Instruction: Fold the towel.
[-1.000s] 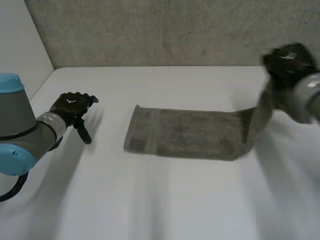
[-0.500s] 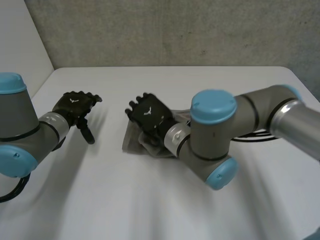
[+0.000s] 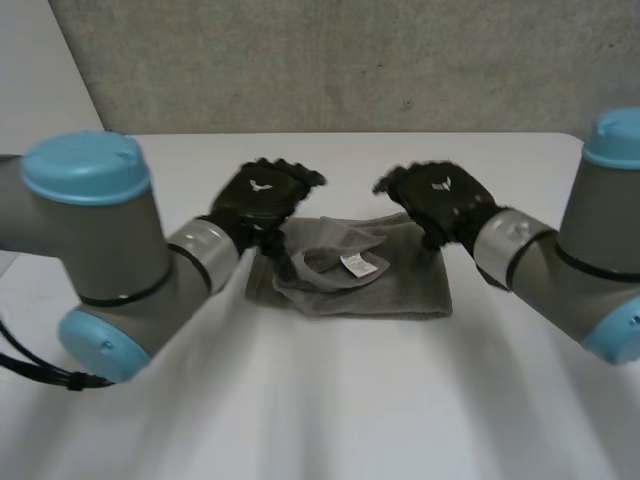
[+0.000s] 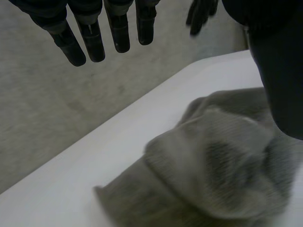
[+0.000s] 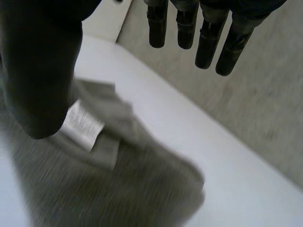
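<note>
Rumpled towel [image 3: 400, 290] on white table [image 3: 320, 400]; concrete wall [image 3: 350, 60] behind.

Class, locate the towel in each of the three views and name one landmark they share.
Head view: towel lies bunched between left hand and right hand.
Left wrist view: towel under the left hand's fingertips.
Right wrist view: towel beneath the right hand's palm.
Shared landmark: the concrete wall.

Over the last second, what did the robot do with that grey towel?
The right robot hand carried the right end of the towel across to its left end, let go and drew back rightward, open. The towel now lies doubled and rumpled. The left robot hand moved in from the left to the towel's left end, open throughout. The table stayed put.
</note>
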